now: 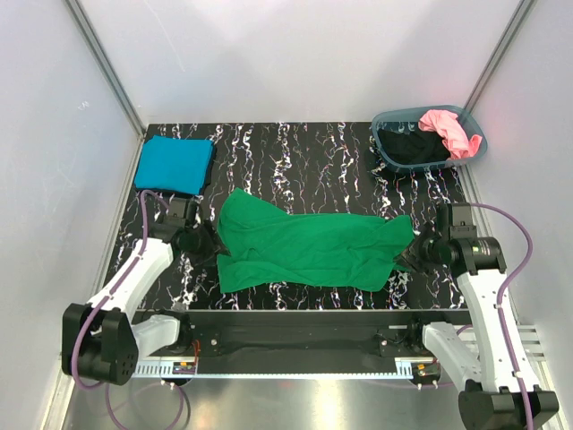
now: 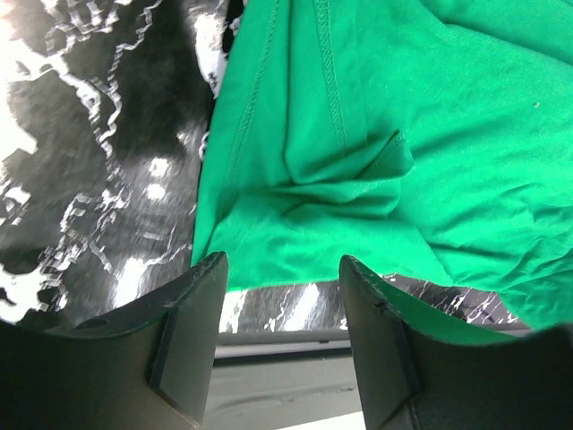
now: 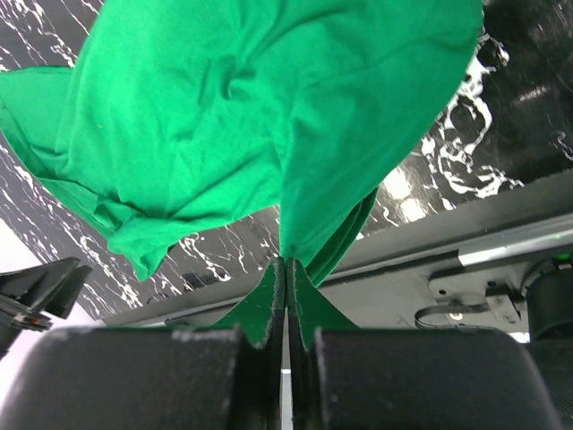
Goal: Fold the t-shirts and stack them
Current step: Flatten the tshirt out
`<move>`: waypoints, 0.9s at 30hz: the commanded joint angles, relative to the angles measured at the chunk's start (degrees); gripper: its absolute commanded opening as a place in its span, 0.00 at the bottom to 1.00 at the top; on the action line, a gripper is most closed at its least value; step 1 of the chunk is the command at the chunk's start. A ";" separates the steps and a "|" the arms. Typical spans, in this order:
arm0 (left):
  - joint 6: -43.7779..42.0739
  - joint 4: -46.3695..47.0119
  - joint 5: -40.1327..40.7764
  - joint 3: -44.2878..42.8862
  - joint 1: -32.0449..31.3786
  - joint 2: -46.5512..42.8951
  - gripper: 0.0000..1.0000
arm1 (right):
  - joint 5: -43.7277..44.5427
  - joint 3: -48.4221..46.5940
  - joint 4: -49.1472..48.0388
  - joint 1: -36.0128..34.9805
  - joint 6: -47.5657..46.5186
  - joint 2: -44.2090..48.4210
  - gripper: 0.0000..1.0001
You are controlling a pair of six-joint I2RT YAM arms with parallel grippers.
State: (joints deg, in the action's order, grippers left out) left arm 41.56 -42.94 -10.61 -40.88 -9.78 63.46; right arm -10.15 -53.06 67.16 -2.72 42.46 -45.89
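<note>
1. Your green shirt (image 1: 309, 246) lies spread and rumpled on the table (image 1: 313, 161). In the top view it runs from the middle toward 6 o'clock, with its long side going from 9 to 3.
2. Your left gripper (image 2: 282, 269) sits at the shirt's 9 o'clock end, low over the table. Its fingers stand roughly half apart with nothing between them. The shirt's hemmed edge lies just past the tips, and both green cloth and table show in the gap.
3. Your right gripper (image 3: 286, 269) is at the shirt's 3 o'clock end. Its fingers are pressed together on a pinch of green cloth, which gathers into a narrow fold at the tips and fans out wide beyond them.
4. That pinched end is lifted off the table.
5. The teal shirt (image 1: 175, 164) lies folded into a flat square at the table's 10 o'clock corner, well apart from the green one.
6. The basket (image 1: 387, 118) stands at the 2 o'clock corner. The black shirt (image 1: 412, 146) is bunched inside it, and the pink shirt (image 1: 448, 130) is heaped at its 3 o'clock side, touching the rim.
</note>
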 commanded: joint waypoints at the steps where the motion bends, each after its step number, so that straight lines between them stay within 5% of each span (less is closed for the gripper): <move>1: -2.18 7.68 -3.27 1.07 -0.33 -0.01 0.57 | -0.22 -2.75 -2.64 -0.18 -0.36 -0.96 0.00; 14: -6.47 8.48 -2.22 0.20 -2.70 2.36 0.55 | -0.30 -2.58 -3.52 -0.18 -0.18 -1.40 0.00; 21: -15.89 5.58 -2.04 -5.87 -3.84 14.67 0.59 | -1.36 -2.31 -4.75 -0.27 0.26 -1.22 0.00; 27: -24.24 8.67 -12.41 -8.59 -3.93 18.09 0.60 | -1.80 -1.44 -5.19 -0.27 0.70 0.18 0.00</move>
State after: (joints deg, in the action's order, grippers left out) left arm 24.03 -37.19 -16.75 -45.56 -13.47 80.09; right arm -10.46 -53.58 64.03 -2.72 42.50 -47.00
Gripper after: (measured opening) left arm 0.602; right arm 0.012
